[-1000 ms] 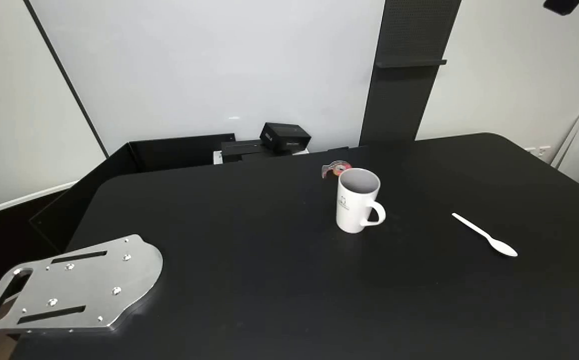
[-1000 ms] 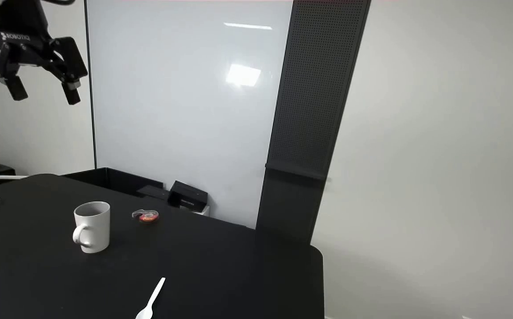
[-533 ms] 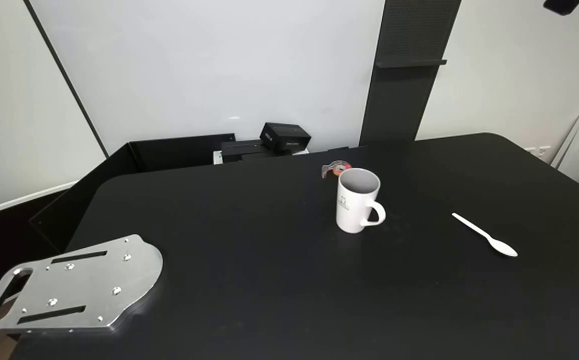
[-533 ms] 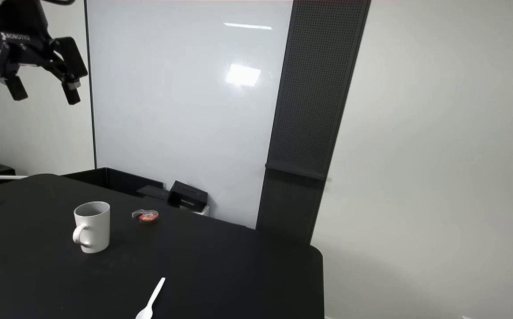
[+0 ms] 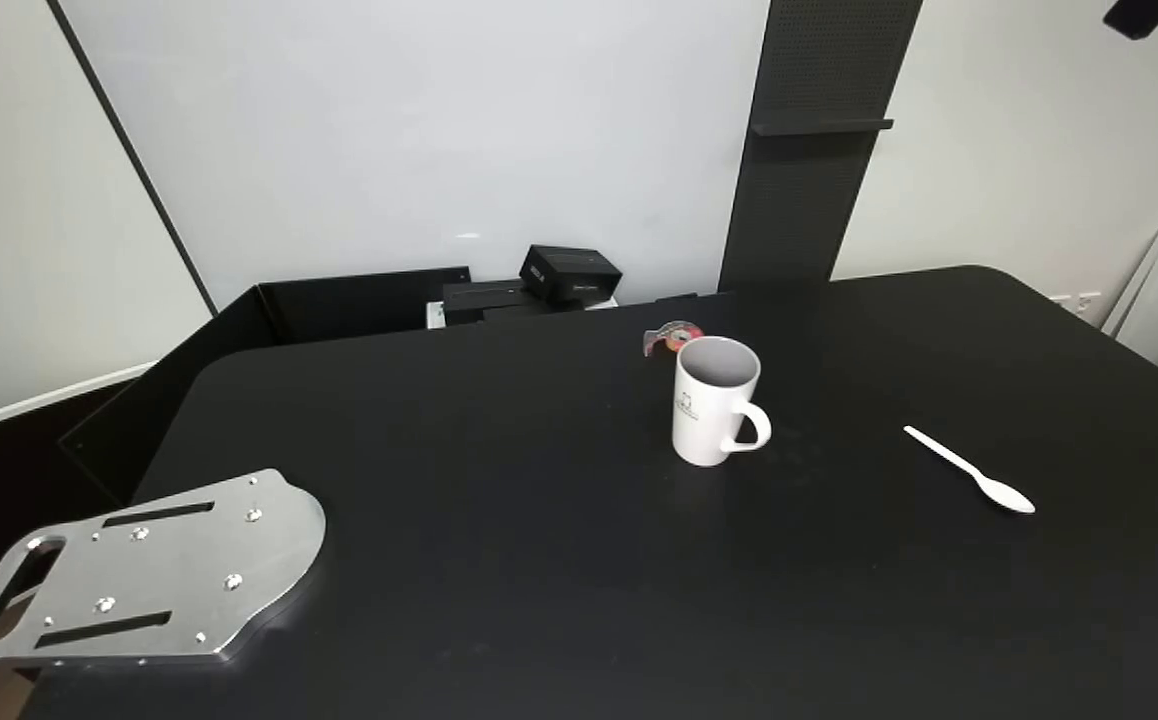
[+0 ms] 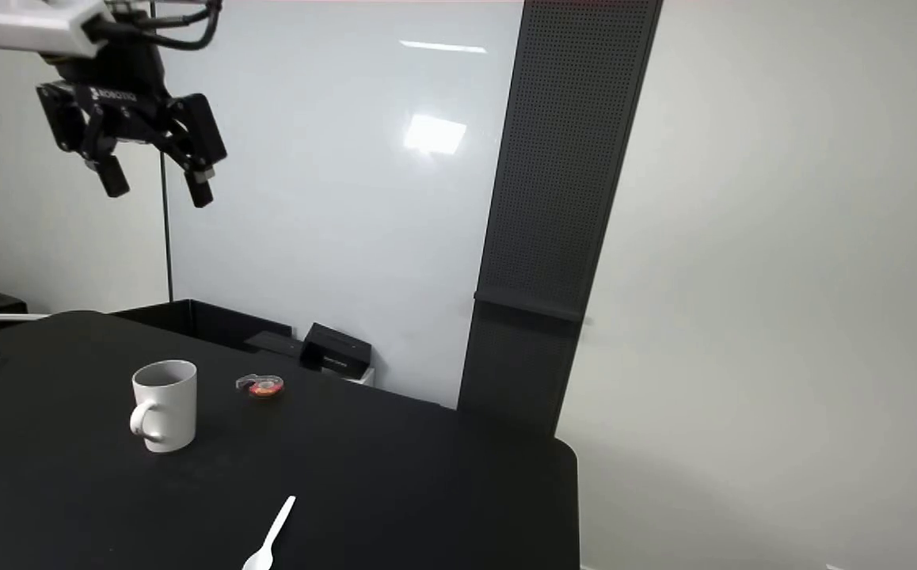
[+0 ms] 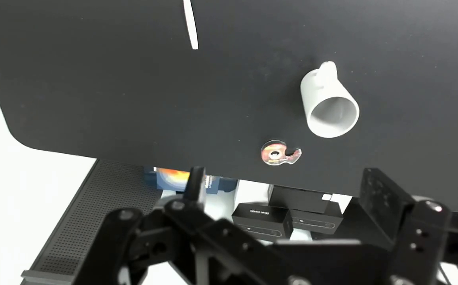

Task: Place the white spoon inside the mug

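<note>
The white spoon lies flat on the black table in both exterior views (image 5: 973,474) (image 6: 275,532). In the wrist view only part of its handle (image 7: 190,23) shows at the top edge. The white mug stands upright with its handle toward the spoon's side in one exterior view (image 5: 704,425) (image 6: 173,412). It also shows in the wrist view (image 7: 311,89), where its visible inside is empty. My gripper (image 6: 157,191) is open and empty, high above the table. In the wrist view the gripper (image 7: 284,180) has its fingers wide apart with nothing between them.
A red tape dispenser (image 5: 681,338) lies just behind the mug. A grey metal plate (image 5: 189,560) sits at the table's left in an exterior view. Black boxes (image 5: 571,275) stand beyond the table's back edge, by a wall and a dark perforated panel (image 6: 561,158).
My gripper has moved right and slightly down in an exterior view, still open and high up. More of the arm shows there. The mug and spoon have not moved.
</note>
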Tool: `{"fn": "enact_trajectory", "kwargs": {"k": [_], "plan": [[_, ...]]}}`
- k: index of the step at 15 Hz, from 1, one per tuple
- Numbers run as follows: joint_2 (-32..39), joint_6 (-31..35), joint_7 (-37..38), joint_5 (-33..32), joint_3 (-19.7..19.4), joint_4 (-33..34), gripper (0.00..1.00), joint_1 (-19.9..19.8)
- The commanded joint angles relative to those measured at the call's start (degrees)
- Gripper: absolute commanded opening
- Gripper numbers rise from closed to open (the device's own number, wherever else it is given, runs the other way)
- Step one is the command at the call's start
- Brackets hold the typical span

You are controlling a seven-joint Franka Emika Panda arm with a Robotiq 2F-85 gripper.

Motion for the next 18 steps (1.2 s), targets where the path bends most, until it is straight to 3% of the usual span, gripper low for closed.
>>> {"fn": "enact_trajectory", "kwargs": {"k": [1, 5, 10, 14, 18], "plan": [[2.6, 3.9, -1.6, 0.0, -2.8, -0.2, 1.00, -1.7], [7.2, 9.0, -6.1, 1.6, -6.2, 0.8, 1.00, -2.8], [14.5, 10.8, -12.0, 6.3, -9.2, 3.9, 1.00, -3.0], [20.2, 9.5, -15.4, 8.9, -9.3, 7.3, 1.00, -4.0], [25.2, 8.3, -14.1, 5.2, -8.8, 10.0, 1.00, -5.1]]}}
